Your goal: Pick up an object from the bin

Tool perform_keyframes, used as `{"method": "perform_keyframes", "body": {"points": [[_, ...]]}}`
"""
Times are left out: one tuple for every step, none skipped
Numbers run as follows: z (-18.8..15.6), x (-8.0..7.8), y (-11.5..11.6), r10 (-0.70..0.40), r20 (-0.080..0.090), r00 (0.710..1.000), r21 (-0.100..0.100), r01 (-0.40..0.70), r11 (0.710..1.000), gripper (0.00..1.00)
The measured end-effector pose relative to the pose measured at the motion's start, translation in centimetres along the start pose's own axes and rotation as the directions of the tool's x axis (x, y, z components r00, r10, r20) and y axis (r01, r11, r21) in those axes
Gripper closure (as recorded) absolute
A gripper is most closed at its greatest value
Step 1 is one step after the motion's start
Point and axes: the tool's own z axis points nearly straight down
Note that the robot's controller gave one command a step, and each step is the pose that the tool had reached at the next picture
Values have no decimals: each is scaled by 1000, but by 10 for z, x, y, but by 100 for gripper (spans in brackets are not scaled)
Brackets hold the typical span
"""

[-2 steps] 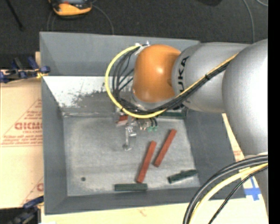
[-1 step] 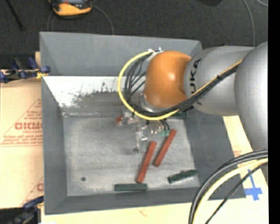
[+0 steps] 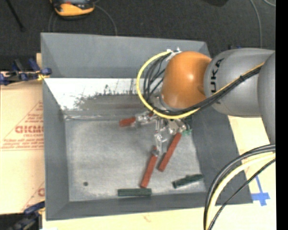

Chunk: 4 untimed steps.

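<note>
My gripper (image 3: 159,137) reaches down under the arm's orange cover, over the middle right of the bin floor. A long red stick (image 3: 168,153) lies slanted just right of its tip, and its upper end runs up beside the gripper. A second red stick (image 3: 148,172) lies lower left of the first, its top end close below the gripper. A short red piece (image 3: 128,122) rests to the gripper's left, near the back wall.
A dark green stick (image 3: 134,192) lies flat along the front wall. Another dark green piece (image 3: 187,180) sits in the front right corner. The arm and its cables hide the bin's back right part.
</note>
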Motion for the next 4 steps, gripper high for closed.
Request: {"method": "perform_keyframes", "body": {"points": [[4, 18, 6, -173, 0, 985, 1, 173, 985, 0], [26, 53, -48, -218, 6, 976, 2, 218, 976, 100], [28, 55, -47, -216, 2, 976, -2, 216, 976, 0], [28, 55, -47, -215, 2, 977, -3, 215, 977, 0]]}}
